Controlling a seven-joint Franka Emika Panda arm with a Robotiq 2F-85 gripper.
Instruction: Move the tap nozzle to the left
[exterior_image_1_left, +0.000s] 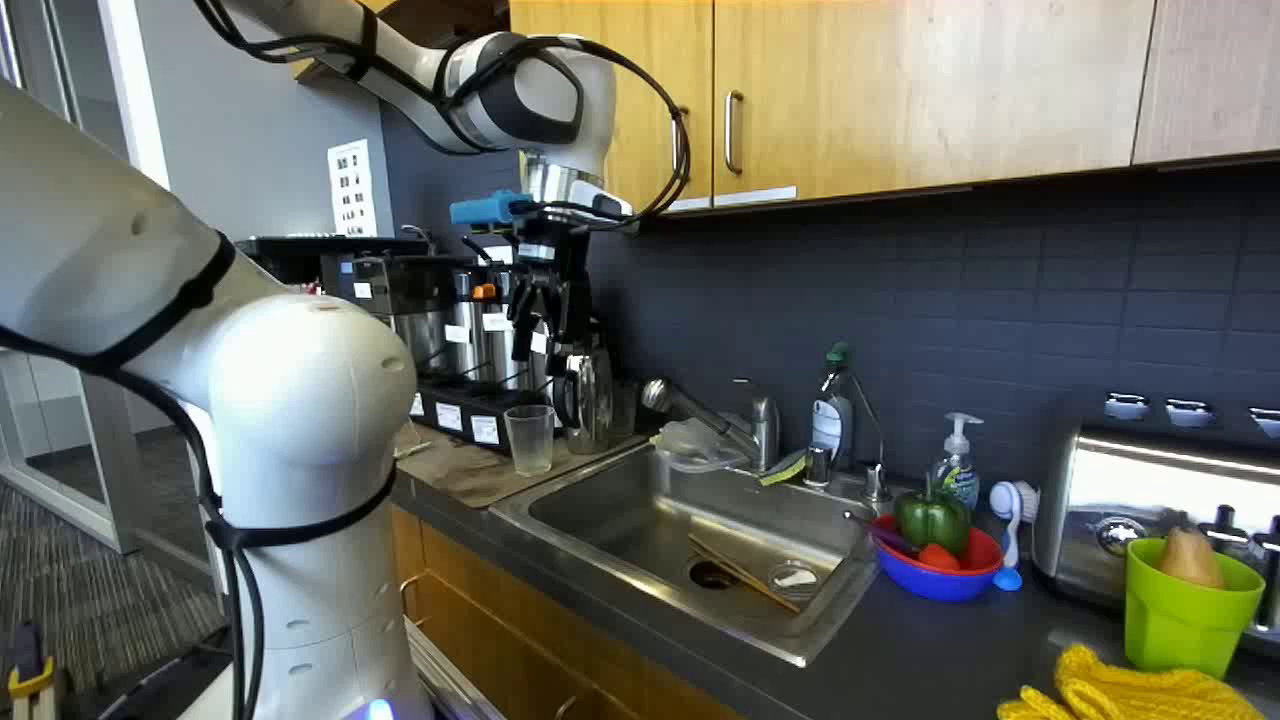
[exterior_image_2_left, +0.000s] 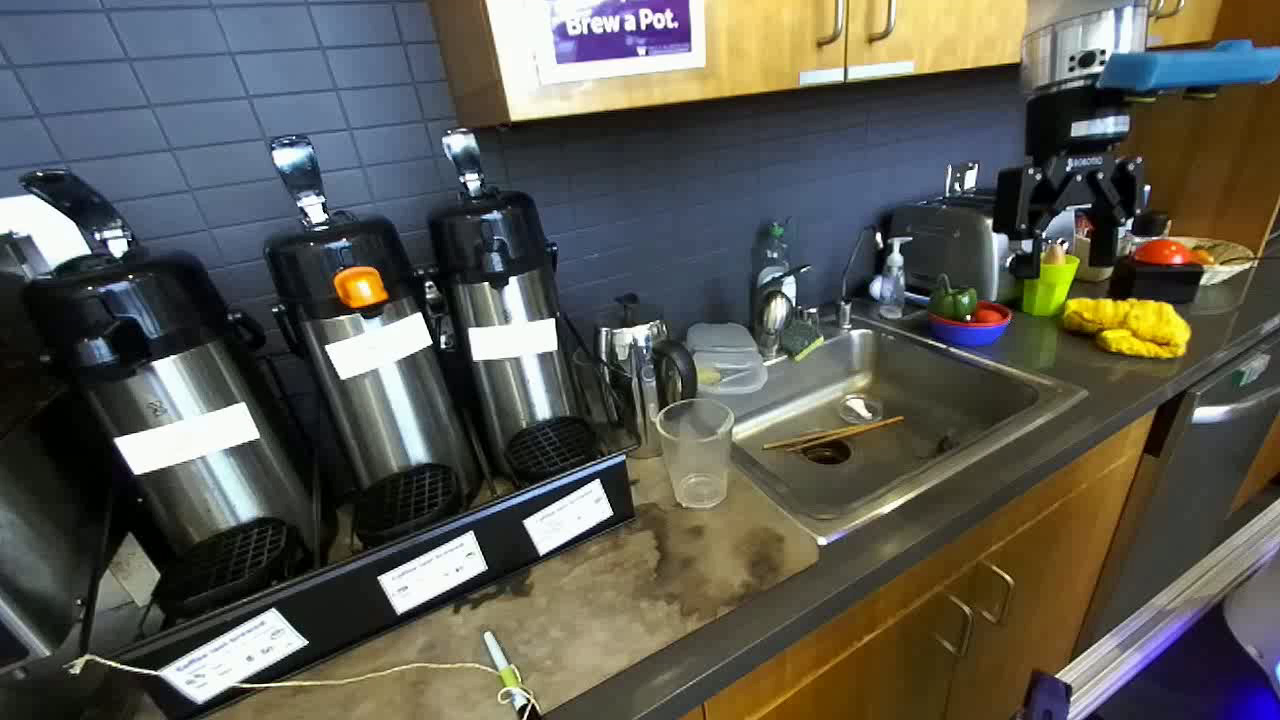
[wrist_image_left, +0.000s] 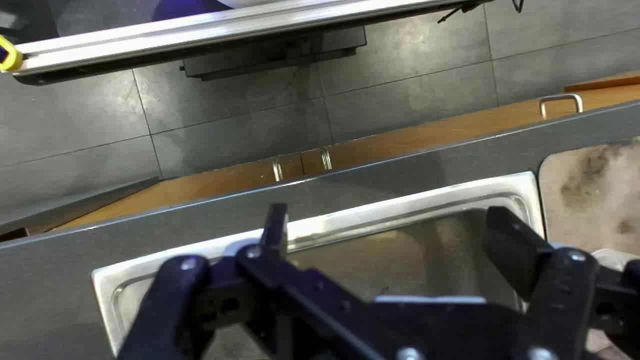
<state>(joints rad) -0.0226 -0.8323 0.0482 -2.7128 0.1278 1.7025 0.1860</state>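
The tap nozzle (exterior_image_1_left: 700, 412) is a chrome spout on a base at the back rim of the steel sink (exterior_image_1_left: 640, 582). In an exterior view it points left, towards the coffee airpots. It also shows in an exterior view (exterior_image_2_left: 775, 312), where the spout points towards the camera. My gripper (exterior_image_1_left: 540, 350) is open and empty, pointing down in the air above counter height. It also shows in an exterior view (exterior_image_2_left: 1066, 258), with its fingers wide apart. In the wrist view the open fingers (wrist_image_left: 388, 212) are above the sink's front rim (wrist_image_left: 400, 207). The tap is not visible there.
Clear plastic containers (exterior_image_1_left: 692, 440) and a sponge (exterior_image_2_left: 803, 336) lie by the tap base. A soap bottle (exterior_image_1_left: 830, 420) stands behind it. A steel pot (exterior_image_2_left: 635, 370) and a clear cup (exterior_image_2_left: 697, 455) stand beside the sink. Chopsticks (exterior_image_2_left: 835, 433) lie in it. A blue bowl (exterior_image_1_left: 940, 583) is at right.
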